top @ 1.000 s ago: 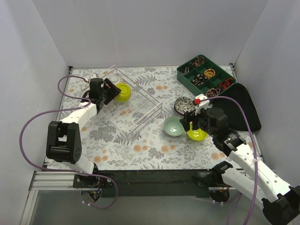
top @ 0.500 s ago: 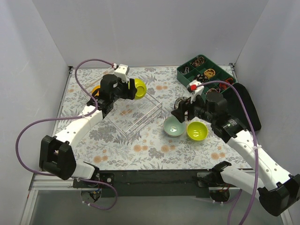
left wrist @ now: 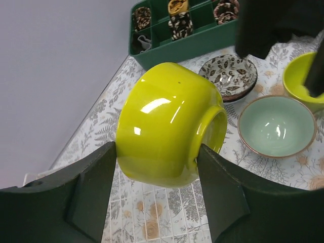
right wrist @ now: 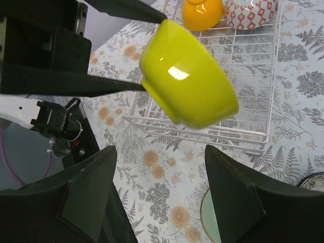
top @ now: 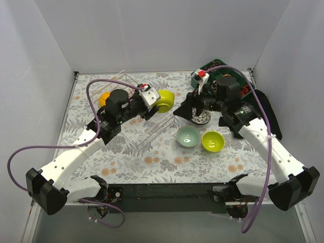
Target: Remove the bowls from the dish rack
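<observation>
- Fingers [left wrist: 91, 192] of the left gripper [top: 161, 101] squeezed tight on a yellow-green bowl [left wrist: 167, 126], one finger on each side, bowl tipped over sideways and up in the air.
- Right under those fingers: the dish rack [top: 147, 129], with white wires on its floor.
- Back behind them, down in the rack: an orange bowl [right wrist: 202, 12] and a red-and-white bowl [right wrist: 251, 11], side by side.
- Right in front of them, in the way: the right gripper [right wrist: 161, 151], pointing at the held bowl, near it but not touching.
- Right fingers [right wrist: 86, 197] wide apart, with nothing between them.
- Past the left fingers, down on the table [top: 152, 162]: a mint bowl [left wrist: 276, 126] and another yellow-green bowl [top: 213, 142] just beside it.
- A bit farther out: a dark patterned bowl [left wrist: 228, 76], partly hidden under the right gripper when seen from above.
- Farthest out: a green tray [left wrist: 187, 43] with little things in its boxes.
</observation>
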Motion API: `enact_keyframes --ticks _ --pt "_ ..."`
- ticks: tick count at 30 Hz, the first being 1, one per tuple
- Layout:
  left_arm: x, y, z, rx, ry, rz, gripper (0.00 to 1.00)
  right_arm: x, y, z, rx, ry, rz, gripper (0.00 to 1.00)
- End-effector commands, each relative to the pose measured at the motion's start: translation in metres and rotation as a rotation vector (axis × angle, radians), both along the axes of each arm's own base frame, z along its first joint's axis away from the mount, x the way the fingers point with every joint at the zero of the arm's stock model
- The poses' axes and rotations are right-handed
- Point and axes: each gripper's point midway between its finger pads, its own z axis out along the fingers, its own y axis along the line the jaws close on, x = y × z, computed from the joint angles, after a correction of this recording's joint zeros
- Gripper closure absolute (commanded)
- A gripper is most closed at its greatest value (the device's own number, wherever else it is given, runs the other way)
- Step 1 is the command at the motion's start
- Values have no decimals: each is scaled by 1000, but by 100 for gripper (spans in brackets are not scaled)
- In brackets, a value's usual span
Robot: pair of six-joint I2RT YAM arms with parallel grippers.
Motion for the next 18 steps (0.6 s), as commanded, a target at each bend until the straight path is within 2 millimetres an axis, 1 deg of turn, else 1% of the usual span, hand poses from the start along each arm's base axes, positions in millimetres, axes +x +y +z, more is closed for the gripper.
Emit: enact_keyframes --ticks 1,2,3,5,6,9,10,11,13,14,18 --pt "-24 -12 5 128 -145 -130 62 -14 3 44 81 -39 128 21" --pt "-28 -13 2 144 -142 -142 63 -11 3 42 74 -28 134 21" --pt "-35 -20 2 167 -166 -167 63 -10 0 40 62 -29 140 21" --pt "-41 -25 0 197 -186 -189 63 -8 0 41 48 -32 152 21" --pt "-46 -29 0 205 -197 -199 63 -8 -1 38 33 -30 157 21" --pt "-56 -39 -1 237 -230 -230 63 -13 0 32 26 -18 205 21" --pt "-57 -41 0 245 -240 -226 63 -18 1 28 22 -10 242 21" --pt "-64 -47 1 249 -251 -247 63 -19 2 22 13 6 257 21" --pt "-68 -54 -1 264 -259 -265 63 -24 2 13 1 40 288 21" --pt "-73 -59 -2 266 -260 -284 63 -23 3 9 -9 35 302 21" --pt "-80 -67 -8 280 -257 -309 63 -35 4 2 2 87 380 21"
